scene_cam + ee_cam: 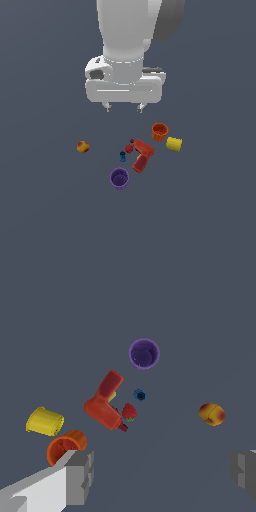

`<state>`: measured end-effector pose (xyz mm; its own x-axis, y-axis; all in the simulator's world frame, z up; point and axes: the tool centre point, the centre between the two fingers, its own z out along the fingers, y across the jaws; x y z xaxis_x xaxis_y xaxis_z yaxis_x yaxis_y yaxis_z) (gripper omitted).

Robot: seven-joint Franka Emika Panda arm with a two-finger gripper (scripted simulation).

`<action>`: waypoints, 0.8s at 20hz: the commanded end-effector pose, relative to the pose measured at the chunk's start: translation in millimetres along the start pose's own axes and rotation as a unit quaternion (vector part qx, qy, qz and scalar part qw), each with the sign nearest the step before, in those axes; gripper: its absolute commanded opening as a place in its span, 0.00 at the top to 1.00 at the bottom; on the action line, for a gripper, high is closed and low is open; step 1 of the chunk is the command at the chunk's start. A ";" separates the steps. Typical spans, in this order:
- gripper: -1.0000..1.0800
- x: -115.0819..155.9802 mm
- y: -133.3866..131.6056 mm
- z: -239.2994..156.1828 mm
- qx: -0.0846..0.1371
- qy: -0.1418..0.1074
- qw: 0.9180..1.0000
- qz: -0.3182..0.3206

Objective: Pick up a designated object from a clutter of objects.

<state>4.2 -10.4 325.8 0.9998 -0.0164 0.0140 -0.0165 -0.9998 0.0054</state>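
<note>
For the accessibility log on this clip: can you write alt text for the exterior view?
A white robot arm's open gripper hangs above a grey floor, empty, over a loose cluster of small toys. The red-orange drill toy lies in the middle, with a small red ball and tiny blue piece beside it, an orange cup, yellow block, purple cup and red-yellow ball around.

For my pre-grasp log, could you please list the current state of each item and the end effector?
End effector: open, empty, above the clutter.
Red-orange L-shaped drill toy: lying flat, ungrasped.
Orange ribbed cup: upright, opening up.
Purple cup: upright, opening up.
Yellow block: on its side.
Small red strawberry-like ball: touching the drill.
Red-yellow ball: resting apart.
Tiny blue piece: resting alone.
</note>
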 end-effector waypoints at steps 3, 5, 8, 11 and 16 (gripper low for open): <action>0.00 -0.2 -0.6 -0.2 0.000 0.000 1.000 -0.001; 0.00 -1.0 -2.4 -1.1 0.002 -0.001 1.000 -0.006; 0.00 -2.2 -4.6 -3.0 0.003 -0.001 1.000 -0.010; 0.00 -2.3 -4.7 -3.4 0.003 -0.001 1.000 -0.010; 0.00 -1.5 -6.0 2.1 0.004 -0.002 1.000 -0.020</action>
<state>2.7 -5.0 325.9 0.9998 0.0158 0.0110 0.0158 -0.9999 -0.0021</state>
